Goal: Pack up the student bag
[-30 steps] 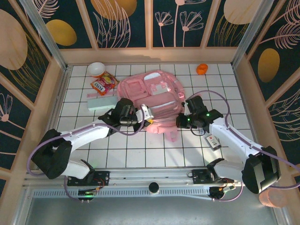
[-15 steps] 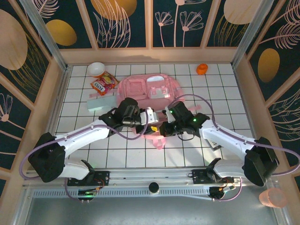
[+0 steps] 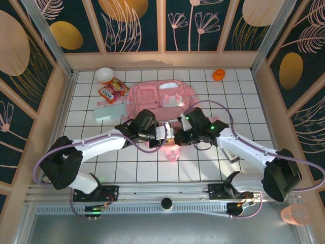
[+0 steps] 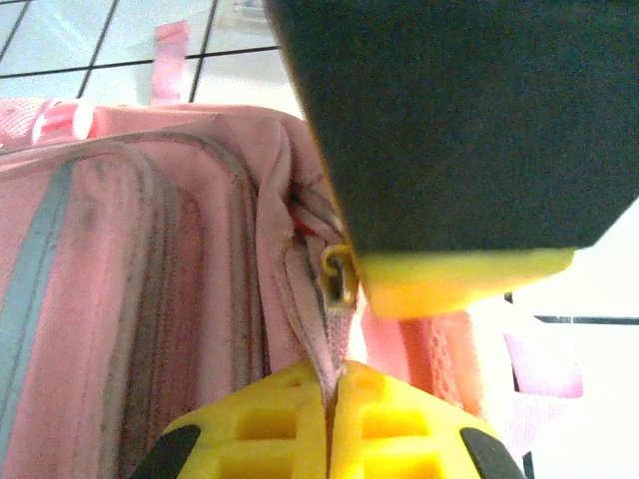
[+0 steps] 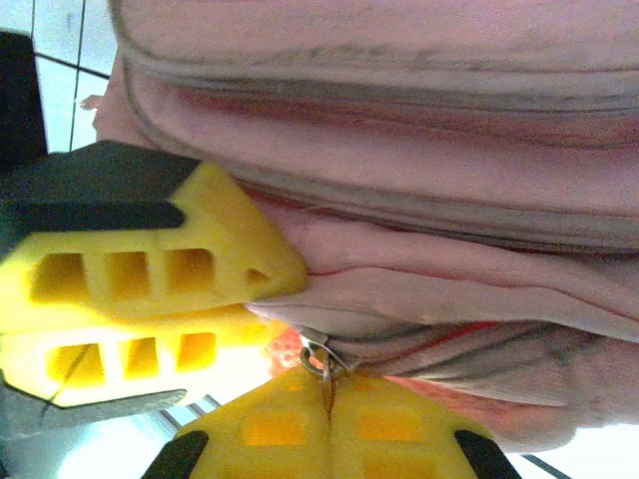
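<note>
**Top view.**
- The student bag point(image 3: 161, 99) is lying flat in the middle of the tiled worktop point(image 3: 249, 107), with its far edge sitting close to the back wall.
- Your left hand point(image 3: 167, 135) and right hand point(image 3: 177, 137) are meeting tip to tip at the bag's near edge.
- Bare tiles are lying open to the right of the bag and along the near strip.
- The left side is being crowded by a white bowl point(image 3: 104, 74), a red snack packet point(image 3: 112, 91) and a pale green box point(image 3: 109, 112).
- A small orange item point(image 3: 219, 74) is sitting at the far right, and a white card point(image 3: 231, 152) is lying beside your right forearm.
- The lettering on the packet and the card is too small to read.

**Left wrist view.**
- Your left hand point(image 4: 327, 394) is showing its yellow fingers pressed fully together and pinching the bag's pink seam.
- The pinch is sitting just below the metal zip pull point(image 4: 339, 274).
- The right hand's yellow finger point(image 4: 459, 284) is sitting just beside that pull.

**Right wrist view.**
- Your right hand point(image 5: 324, 399) is likewise clamped tight on the bag's zip pull, with the pull's ring poking out at its fingertips.
- The left hand's yellow finger point(image 5: 150, 264) is pressing against the fabric right alongside.
</note>
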{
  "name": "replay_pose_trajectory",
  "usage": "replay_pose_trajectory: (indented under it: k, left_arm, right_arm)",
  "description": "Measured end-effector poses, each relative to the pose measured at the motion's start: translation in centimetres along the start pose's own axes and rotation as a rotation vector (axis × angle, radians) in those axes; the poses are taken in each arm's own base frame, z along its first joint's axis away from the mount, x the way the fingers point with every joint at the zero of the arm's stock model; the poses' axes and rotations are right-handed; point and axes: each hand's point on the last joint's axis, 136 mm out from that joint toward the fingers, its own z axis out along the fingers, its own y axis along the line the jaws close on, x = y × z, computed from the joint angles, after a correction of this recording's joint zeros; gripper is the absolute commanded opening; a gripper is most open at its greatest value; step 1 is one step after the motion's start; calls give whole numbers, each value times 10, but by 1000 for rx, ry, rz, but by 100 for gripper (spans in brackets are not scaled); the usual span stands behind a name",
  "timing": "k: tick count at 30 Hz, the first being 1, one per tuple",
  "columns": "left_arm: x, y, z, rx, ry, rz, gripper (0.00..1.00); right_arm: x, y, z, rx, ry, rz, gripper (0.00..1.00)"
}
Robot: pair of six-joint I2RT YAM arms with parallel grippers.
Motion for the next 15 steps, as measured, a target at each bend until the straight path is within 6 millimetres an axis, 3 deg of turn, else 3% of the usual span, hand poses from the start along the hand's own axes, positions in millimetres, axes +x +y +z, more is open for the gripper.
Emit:
replay_pose_trajectory:
  k: [9, 12, 15]
  left_arm:
    - [-1, 11, -28, -96, -68, 17, 0]
    - [6, 14, -40, -123, -69, 9, 0]
    - [13, 12, -48, -134, -65, 4, 3]
  right_arm:
    - [-22, -44, -28, -13, -55, 54, 0]
    - [-25, -48, -32, -29, -61, 45, 0]
    - [-22, -39, -30, -58, -49, 22, 0]
